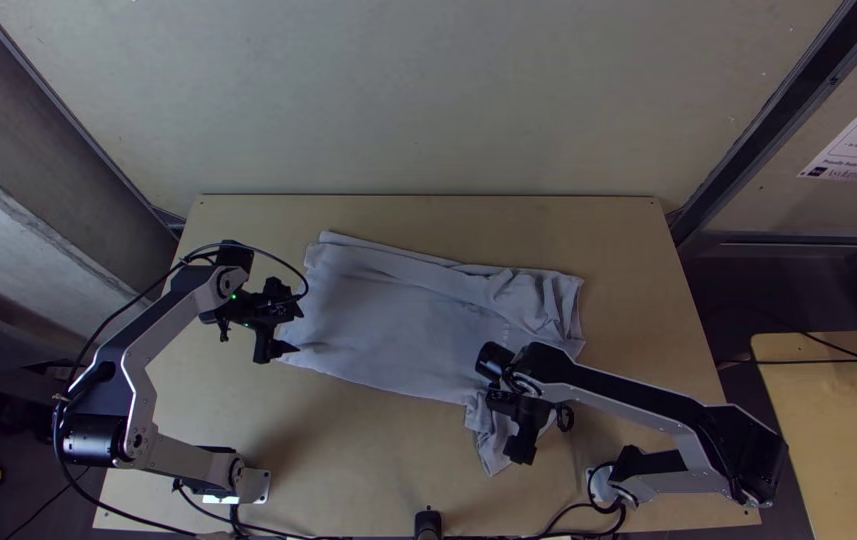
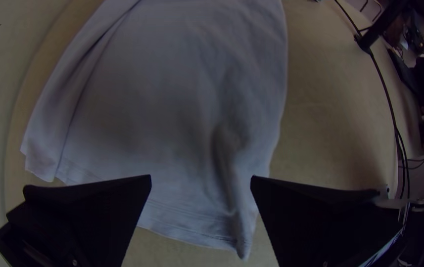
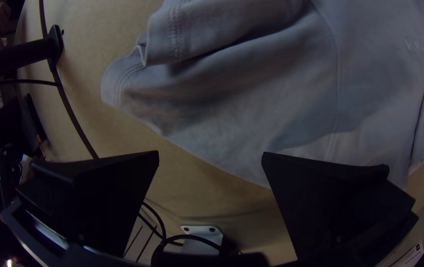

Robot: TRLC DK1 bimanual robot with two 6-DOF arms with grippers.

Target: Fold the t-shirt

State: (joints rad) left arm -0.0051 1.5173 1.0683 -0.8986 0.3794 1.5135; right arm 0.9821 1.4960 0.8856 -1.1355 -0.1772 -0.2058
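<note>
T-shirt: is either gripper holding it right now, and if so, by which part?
Nothing is held. The left gripper and right gripper both stand wide open, and the t-shirt lies on the table.

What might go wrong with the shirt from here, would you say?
The open left claw is over a crease in the shirt, so closing there might pinch it unevenly.

The sleeve juts out near the open right claw; folding now could leave it sticking out.

The shirt's right end is rumpled, which may make a lumpy fold.
</note>
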